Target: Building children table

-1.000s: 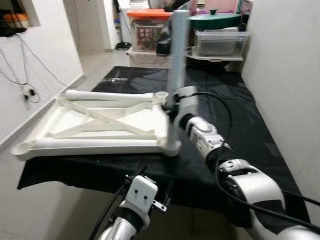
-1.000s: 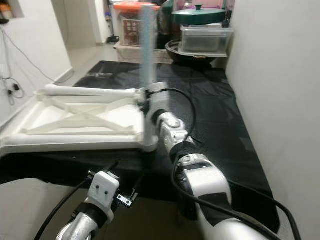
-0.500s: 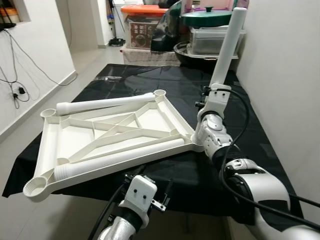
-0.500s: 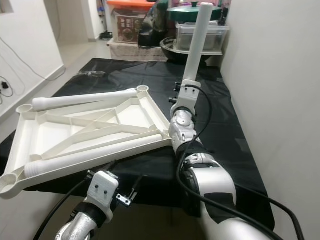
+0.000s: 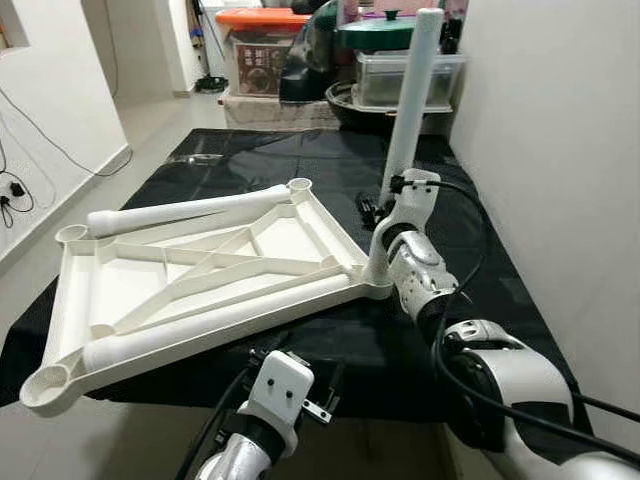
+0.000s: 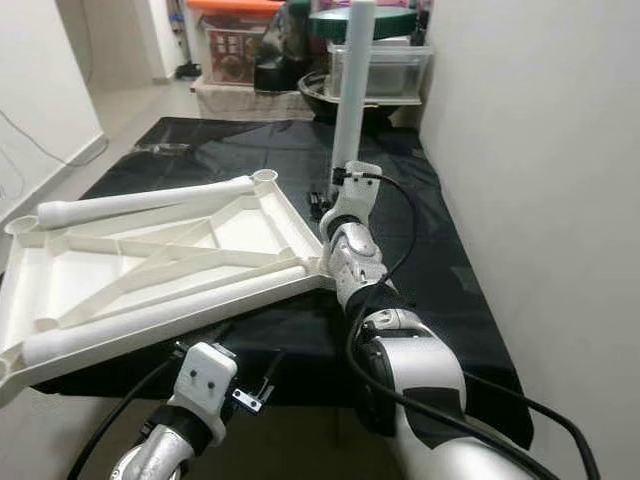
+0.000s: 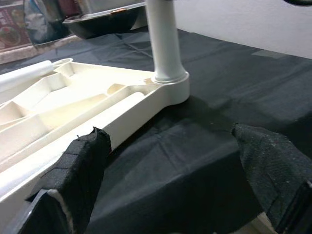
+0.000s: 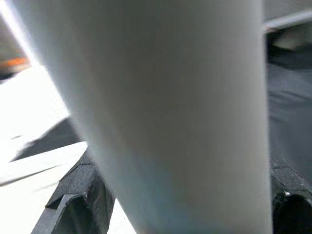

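Note:
The white table top (image 5: 100,290) lies upside down on a black-covered table (image 5: 330,160). One white leg (image 5: 410,100) stands nearly upright in the top's near right corner socket (image 7: 170,80), leaning slightly right. My right gripper (image 5: 382,208) is shut on this leg partway up, with black fingers (image 8: 80,192) on either side of it. Two more legs lie on the top, one along the far edge (image 5: 190,208) and one along the near edge (image 5: 220,322). My left gripper (image 7: 175,161) hangs open, low at the table's front edge, holding nothing.
An orange-lidded storage box (image 5: 258,50), a clear container (image 5: 405,78) and a green pot lid (image 5: 385,32) are stacked at the table's far end. A white wall (image 5: 560,150) runs close along the right. The table top's near left corner (image 5: 45,385) overhangs the cloth.
The camera has shifted. The leg leans less than half a second ago and now sits in the corner socket. My right gripper stays shut on it; the left arm has not moved.

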`<state>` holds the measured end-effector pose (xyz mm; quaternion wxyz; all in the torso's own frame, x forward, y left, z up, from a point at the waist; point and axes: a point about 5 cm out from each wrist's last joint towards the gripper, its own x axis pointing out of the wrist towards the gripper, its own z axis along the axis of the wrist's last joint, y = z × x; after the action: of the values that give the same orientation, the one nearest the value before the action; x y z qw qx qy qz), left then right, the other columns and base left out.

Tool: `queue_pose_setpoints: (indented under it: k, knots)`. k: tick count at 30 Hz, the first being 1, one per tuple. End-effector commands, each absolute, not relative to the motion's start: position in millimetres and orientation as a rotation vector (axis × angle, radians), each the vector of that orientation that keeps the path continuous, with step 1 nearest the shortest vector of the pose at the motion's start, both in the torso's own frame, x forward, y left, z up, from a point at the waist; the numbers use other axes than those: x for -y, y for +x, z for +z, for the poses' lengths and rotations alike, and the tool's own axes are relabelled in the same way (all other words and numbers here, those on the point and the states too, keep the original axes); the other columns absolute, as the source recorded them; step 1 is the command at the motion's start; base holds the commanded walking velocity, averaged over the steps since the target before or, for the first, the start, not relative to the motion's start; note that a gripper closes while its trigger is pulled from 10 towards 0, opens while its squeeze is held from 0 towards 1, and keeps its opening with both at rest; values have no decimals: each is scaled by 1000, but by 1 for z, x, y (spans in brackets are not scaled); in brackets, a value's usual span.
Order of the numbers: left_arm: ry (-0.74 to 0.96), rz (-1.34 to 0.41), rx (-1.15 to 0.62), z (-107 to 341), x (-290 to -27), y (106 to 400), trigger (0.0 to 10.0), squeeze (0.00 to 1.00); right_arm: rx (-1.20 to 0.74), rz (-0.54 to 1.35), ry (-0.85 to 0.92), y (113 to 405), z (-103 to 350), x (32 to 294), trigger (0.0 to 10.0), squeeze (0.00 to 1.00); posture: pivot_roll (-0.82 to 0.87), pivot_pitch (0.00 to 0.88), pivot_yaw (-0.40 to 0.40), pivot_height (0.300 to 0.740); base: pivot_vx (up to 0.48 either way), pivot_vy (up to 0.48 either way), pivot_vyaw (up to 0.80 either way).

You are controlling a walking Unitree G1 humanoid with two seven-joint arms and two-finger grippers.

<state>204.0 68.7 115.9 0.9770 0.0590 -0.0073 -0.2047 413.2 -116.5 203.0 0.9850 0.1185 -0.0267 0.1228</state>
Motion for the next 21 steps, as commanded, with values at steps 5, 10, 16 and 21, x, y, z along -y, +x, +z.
queue_pose_setpoints:
  k: [5,10,16,21]
  knots:
    - [121,-419,1,114,-66,204,10000,0,35,606,154,406,201,103,10000,0,49,0,-29,740,0,0,0]
    - [123,-422,2,114,-67,203,10000,0,-10,886,106,396,195,93,10000,0,55,0,-20,740,0,0,0]
    - [127,-420,0,114,-68,203,10000,0,-43,1110,95,387,195,80,10000,0,60,0,-17,740,0,0,0]
    - [128,-421,-2,113,-68,202,10000,0,-48,1180,89,384,196,75,10000,0,81,0,-15,740,0,0,0]
